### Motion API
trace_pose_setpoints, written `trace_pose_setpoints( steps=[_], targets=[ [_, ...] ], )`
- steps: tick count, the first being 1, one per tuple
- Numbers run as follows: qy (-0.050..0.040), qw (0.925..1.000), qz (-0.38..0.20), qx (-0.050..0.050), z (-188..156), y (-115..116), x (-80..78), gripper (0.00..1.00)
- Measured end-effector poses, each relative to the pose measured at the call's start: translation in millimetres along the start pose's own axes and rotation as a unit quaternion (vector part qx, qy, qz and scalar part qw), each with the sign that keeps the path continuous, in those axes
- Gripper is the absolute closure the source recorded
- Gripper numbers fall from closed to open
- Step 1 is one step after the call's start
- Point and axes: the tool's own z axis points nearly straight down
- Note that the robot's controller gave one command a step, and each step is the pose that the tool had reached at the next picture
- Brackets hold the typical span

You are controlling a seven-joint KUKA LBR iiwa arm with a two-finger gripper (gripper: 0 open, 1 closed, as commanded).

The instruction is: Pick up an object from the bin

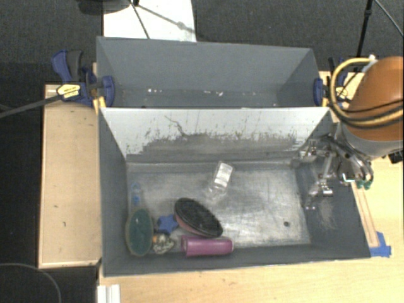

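Observation:
My gripper [319,194] hangs over the bin's right sloping wall, above the floor's right edge. Its fingers stand open with nothing between them. The nearest loose thing is a small clear plastic container [219,176] lying near the middle of the floor, well to the gripper's left. A black round ribbed disc [197,217] leans at the front, just behind a purple cylinder [207,246] that lies on its side along the front wall.
A green oval piece [139,231], a small blue item [166,223] and a bit of clutter [163,245] sit in the front left corner. A tiny dark speck [285,223] lies on the bare floor right of centre. The arm comes in from the right.

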Motion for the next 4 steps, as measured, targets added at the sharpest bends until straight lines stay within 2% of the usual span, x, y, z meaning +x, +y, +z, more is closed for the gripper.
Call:
trace_pose_setpoints(
  steps=[1, 2, 3, 4],
  targets=[
    [-0.0002, 0.9997, -0.026, -0.002, 83.4, 94.8, 0.3, 0.0],
    [-0.0074, 0.9975, -0.071, 0.0, 150.3, 136.9, -57.2, 0.0],
    [-0.0061, 0.9901, -0.14, 0.0, 104.2, 169.2, -50.1, 0.0],
    [-0.0016, 0.9799, -0.199, -0.001, 138.1, 232.9, -12.8, 0.0]
  ],
)
